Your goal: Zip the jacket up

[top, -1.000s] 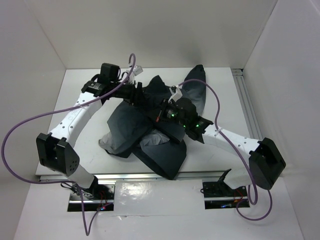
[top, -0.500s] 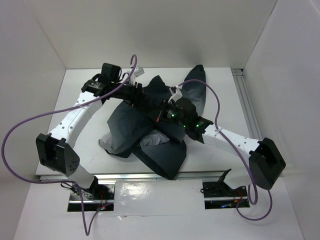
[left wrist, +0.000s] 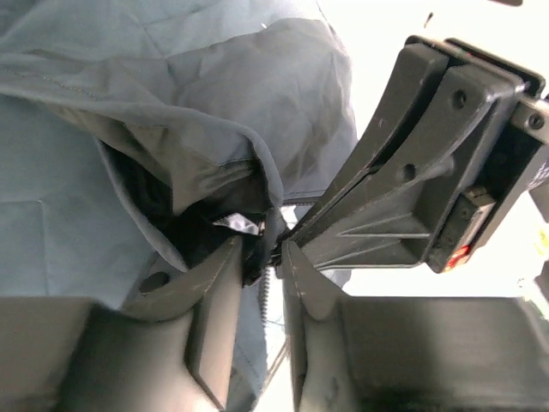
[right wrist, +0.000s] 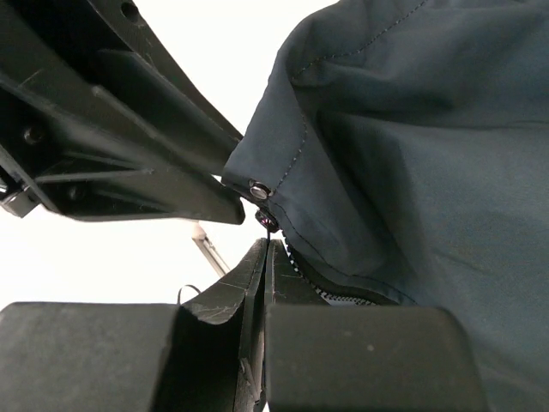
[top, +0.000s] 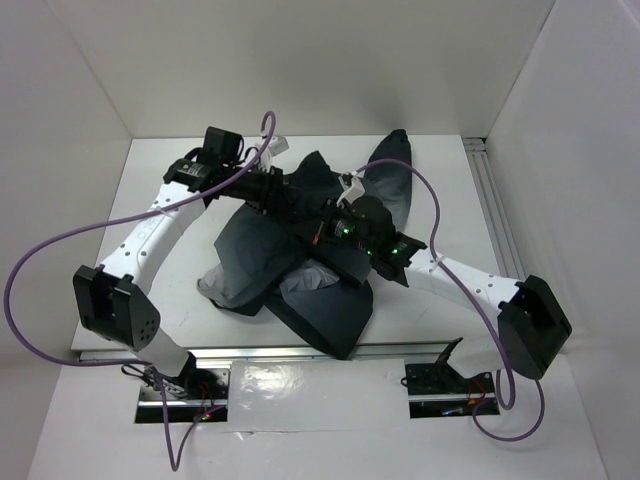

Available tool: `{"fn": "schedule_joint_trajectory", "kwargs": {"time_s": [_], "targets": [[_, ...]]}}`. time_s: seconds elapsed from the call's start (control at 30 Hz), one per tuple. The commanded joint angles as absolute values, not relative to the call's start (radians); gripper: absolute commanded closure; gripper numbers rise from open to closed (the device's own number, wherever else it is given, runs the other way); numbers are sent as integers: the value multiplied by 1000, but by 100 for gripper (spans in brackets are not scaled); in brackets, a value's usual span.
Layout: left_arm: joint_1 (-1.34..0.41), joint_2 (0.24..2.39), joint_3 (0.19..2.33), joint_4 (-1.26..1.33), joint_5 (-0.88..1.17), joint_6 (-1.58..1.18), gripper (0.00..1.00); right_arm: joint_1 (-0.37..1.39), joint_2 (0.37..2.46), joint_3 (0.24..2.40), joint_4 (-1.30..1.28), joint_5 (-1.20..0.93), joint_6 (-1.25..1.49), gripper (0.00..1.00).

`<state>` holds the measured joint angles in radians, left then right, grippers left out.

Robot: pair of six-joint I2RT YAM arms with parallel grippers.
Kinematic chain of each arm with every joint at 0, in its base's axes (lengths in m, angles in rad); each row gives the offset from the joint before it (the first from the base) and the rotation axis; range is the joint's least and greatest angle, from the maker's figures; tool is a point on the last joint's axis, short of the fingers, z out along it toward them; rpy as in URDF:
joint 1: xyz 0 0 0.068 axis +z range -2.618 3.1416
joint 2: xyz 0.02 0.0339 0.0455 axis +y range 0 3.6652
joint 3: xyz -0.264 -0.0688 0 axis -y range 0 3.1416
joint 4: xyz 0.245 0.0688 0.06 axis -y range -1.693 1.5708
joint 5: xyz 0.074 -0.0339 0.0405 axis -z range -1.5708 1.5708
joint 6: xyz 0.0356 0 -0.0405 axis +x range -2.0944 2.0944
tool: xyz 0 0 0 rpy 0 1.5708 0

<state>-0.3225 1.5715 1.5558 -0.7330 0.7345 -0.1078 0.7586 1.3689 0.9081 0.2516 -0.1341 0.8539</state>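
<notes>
Charcoal jacket [top: 252, 252] edge lies between left gripper's part-open fingers; right gripper [right wrist: 268, 254] holds the zip pull.

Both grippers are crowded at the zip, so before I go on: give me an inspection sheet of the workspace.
Surface: white table, no marks seen.
Job's things: jacket crumpled mid-table, zip teeth exposed.
Clutter: nothing seen.
Grippers: left gripper closing around the zip edge; right gripper shut on the zip pull below a snap.
Cables: purple cables looping off both arms.
Surroundings: white walls; metal rail at right.
</notes>
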Motion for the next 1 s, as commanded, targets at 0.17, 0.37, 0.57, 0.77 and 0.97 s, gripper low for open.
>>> {"fn": "schedule_joint_trajectory", "kwargs": {"time_s": [0.17,0.37,0.57,0.77,0.97], "targets": [[-325,1586,1572,-741,752,-89,51,753,1335,922,245,-123,841,100],[-325,1586,1563,-741,765,-80,63,744,1335,922,245,-123,841,100],[-325,1586,1563,-741,756,-80,97,744,1325,922,245,-123,841,100],[-316,1568,1583,-750,727,-94,100,744,1315,933,236,-123,830,100],[-298,1568,1653,-703,652,-213,100,744,1315,994,203,-114,819,100]]}}
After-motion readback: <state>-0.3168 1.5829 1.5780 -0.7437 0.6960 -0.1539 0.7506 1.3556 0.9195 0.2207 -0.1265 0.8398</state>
